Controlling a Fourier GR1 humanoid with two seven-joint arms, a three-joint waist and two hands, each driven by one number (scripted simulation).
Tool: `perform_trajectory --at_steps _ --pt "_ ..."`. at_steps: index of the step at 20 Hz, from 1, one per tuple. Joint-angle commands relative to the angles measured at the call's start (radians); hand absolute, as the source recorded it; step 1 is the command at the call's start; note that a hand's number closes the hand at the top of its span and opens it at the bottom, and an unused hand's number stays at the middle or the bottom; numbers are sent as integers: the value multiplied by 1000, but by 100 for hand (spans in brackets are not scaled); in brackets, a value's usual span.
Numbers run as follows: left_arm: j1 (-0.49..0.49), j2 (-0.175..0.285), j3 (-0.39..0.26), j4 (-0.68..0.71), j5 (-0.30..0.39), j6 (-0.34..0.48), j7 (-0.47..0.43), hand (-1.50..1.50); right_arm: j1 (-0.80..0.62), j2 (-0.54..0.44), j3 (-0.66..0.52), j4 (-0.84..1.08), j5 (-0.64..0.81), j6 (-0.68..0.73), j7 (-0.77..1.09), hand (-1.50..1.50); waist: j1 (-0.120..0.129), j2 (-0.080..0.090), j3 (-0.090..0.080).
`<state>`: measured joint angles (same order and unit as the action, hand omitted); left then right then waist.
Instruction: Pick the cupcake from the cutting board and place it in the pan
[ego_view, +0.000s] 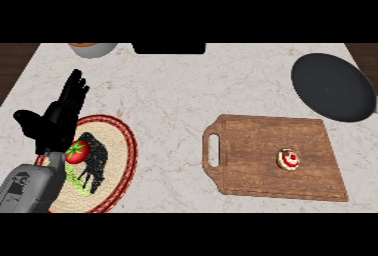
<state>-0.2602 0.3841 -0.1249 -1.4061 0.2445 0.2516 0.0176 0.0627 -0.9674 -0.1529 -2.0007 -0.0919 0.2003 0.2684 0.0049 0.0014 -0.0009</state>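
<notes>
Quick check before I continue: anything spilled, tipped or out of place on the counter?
Nothing stands out. The small white-and-red cupcake sits on the brown wooden cutting board, apart from the dark round pan at upper right. The black left hand rests open at the left edge.

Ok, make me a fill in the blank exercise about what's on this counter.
1. The cupcake sits on the wooden ____.
2. The tomato lies on the round ____.
3. The only hand in view, open with fingers up, is the robot's ____ one.
Missing words: cutting board; mat; left.
</notes>
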Motion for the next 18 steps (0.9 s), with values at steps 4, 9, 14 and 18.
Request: perform_trajectory --at_steps 4,9,14,18 --pt "34 -27 9 -30 -38 -11 10 0 -126 111 135 -86 3 44 157 -150 2 -1 0" --pt "7 -4 62 0 -18 -72 4 0 -120 191 278 -94 190 20 268 -150 1 1 0" --pt "11 -43 64 -68 -72 -45 60 0 -170 246 218 -34 203 102 311 -150 -1 -1 1" --pt "11 -49 105 24 -52 -101 -9 0 -160 301 251 51 324 83 281 -150 -1 1 1"
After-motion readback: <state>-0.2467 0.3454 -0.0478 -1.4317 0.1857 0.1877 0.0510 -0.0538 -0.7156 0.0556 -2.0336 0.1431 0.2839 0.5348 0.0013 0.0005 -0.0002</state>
